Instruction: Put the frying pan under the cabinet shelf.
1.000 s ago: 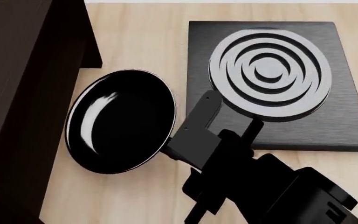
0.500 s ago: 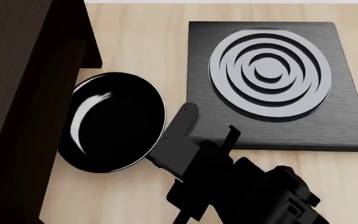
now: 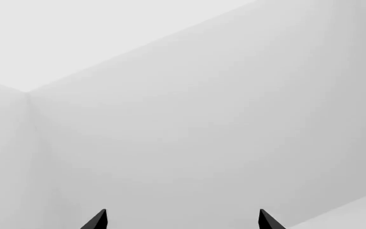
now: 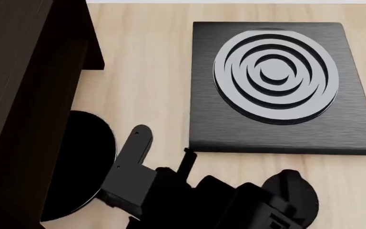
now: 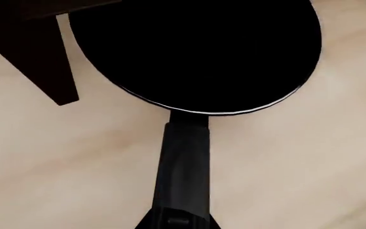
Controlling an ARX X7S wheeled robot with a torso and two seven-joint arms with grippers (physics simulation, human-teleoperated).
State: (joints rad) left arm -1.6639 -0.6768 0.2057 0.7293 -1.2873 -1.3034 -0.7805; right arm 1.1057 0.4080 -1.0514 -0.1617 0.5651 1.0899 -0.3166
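Observation:
The frying pan [image 4: 75, 162] is a black round pan lying on the wooden table, its left part under the dark brown cabinet shelf [image 4: 17, 95]. My right gripper [image 4: 160, 160] is shut on the pan's long black handle, low in the head view. In the right wrist view the pan [image 5: 196, 47] reaches under the cabinet's edge, the handle [image 5: 183, 157] runs back to my right gripper [image 5: 177, 222], and a cabinet side panel [image 5: 36, 57] stands beside it. My left gripper [image 3: 181, 220] is open and empty, facing bare white walls.
A square black burner plate [image 4: 354, 119] with grey concentric rings lies to the right of the pan on the light wooden table [image 4: 145, 57]. The cabinet's side panel stands close to the pan's left side.
My right gripper has slid the pan left and toward me. The pan has gone from beside the cabinet to partly under it, and its glossy highlight is gone in shadow.

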